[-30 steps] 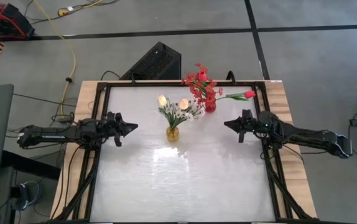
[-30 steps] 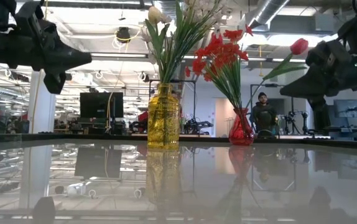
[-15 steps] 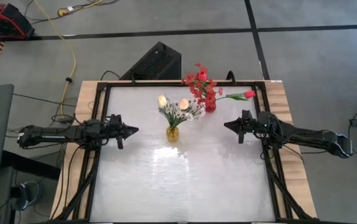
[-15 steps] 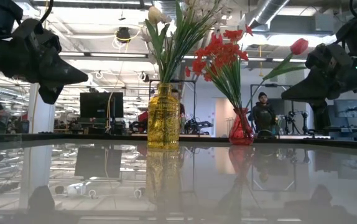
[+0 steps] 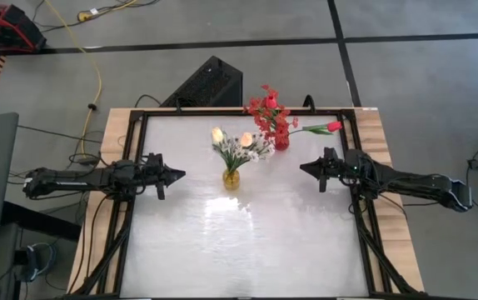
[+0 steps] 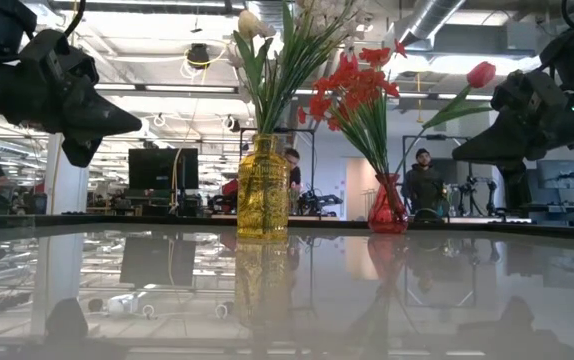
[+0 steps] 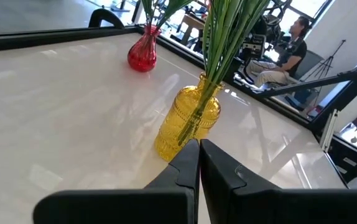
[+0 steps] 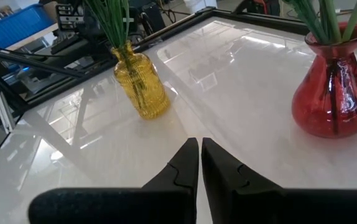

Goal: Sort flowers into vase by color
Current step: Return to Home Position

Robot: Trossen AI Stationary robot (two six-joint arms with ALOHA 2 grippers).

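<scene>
A yellow glass vase (image 5: 231,178) stands upright at mid-table and holds white sprays and pale peach tulip buds (image 5: 232,143). Farther back and to its right stands a red vase (image 5: 281,142) holding red flowers (image 5: 266,107). One red tulip bud (image 5: 333,127) leans out toward the right. My left gripper (image 5: 181,174) hovers shut over the table's left side and points at the yellow vase (image 7: 188,121). My right gripper (image 5: 303,167) hovers shut over the right side, pointing between the two vases (image 8: 142,87) (image 8: 334,93). Neither gripper holds anything.
A black frame rail (image 5: 139,125) runs around the white tabletop. A black case (image 5: 207,83) lies on the floor beyond the far edge. The near half of the table (image 5: 239,242) is bare. In the low view, people (image 6: 425,185) stand in the room behind.
My left gripper has tipped its fingertips down a little and sunk slightly. It stays shut over the table's left side. The vases and flowers have not moved.
</scene>
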